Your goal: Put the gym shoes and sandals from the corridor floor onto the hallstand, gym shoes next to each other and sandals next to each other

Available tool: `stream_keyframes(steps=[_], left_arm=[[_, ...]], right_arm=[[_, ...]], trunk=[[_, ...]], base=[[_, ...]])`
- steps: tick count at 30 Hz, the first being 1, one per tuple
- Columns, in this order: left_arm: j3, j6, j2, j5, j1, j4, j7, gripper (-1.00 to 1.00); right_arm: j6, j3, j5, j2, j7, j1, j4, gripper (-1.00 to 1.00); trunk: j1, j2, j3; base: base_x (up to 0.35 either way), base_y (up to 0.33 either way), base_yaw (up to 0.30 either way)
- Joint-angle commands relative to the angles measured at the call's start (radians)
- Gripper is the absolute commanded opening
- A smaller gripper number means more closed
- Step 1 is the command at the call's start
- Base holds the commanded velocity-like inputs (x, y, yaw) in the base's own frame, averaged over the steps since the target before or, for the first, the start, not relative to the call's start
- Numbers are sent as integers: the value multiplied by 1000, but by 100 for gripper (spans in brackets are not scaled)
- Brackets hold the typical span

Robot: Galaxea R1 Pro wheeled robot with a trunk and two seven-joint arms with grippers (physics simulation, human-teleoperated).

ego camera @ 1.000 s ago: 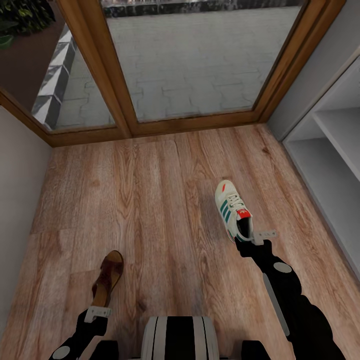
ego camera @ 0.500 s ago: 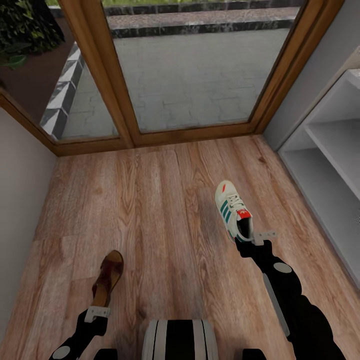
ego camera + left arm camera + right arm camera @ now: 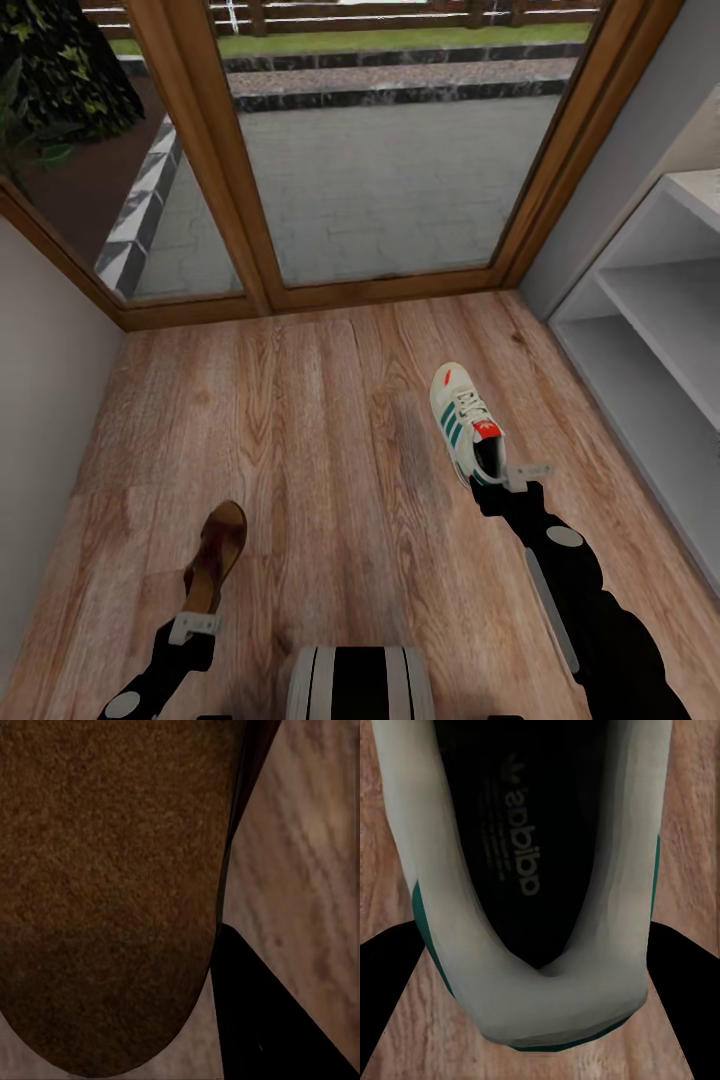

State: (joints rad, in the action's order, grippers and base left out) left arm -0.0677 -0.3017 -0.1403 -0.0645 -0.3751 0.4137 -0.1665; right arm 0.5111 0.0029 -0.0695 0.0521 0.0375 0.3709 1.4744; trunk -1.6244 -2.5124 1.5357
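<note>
Both black arms reach forward and down from the near edge. The left gripper (image 3: 200,612), low at the near left, is clamped on the heel of a brown sandal (image 3: 216,555). The right gripper (image 3: 497,478), farther out on the right, grips the heel of a gym shoe (image 3: 463,420).

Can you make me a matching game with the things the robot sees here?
Things:
1. sneaker
2. sandal
3. shoe rack
4. glass door

Places:
A. by the wall on the robot's right
B. at the left end effector
C. straight ahead, past the wood floor
D. at the right end effector

Pairs: 1-D, 2-B, 3-A, 4-C
</note>
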Motion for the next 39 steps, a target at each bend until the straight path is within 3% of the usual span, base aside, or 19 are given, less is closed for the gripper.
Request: stream_keyframes(steps=[1,10,13,18,23,34,39], left_arm=[[-8,-3,1,-11,0,-1,-7,-100],[-10,-3,0,-3,0,-12,-4,-100],[-10,-3,-1,16,0,-13,-4,-100],[-10,-8,-4,47,2,-14,-4,-100],[-10,-66,-5,76,30,-15,-2,-100],[-32,-149,-6,122,112,-15,23,-100],[-37,-182,-3,129,137,-15,24,-100]], right_arm=[[5,0,-7,0,4,0,1,-100],[0,-3,-10,2,3,0,4,-100],[-10,-5,-15,7,2,0,2,-100],[-66,-10,-19,11,-1,-3,-78,-100],[-255,-15,-19,12,-4,-31,-268,-100],[-774,-20,-18,13,-6,-56,-766,-100],[-924,-24,-16,27,-6,-61,-921,-100]], trunk=[[1,0,-3],[5,2,-39],[6,3,-53],[8,4,-79],[10,5,-106],[15,8,-166],[18,9,-193]], base=[[0,0,0],[0,0,0],[0,0,0],[0,0,0],[0,0,0],[0,0,0],[0,0,0]])
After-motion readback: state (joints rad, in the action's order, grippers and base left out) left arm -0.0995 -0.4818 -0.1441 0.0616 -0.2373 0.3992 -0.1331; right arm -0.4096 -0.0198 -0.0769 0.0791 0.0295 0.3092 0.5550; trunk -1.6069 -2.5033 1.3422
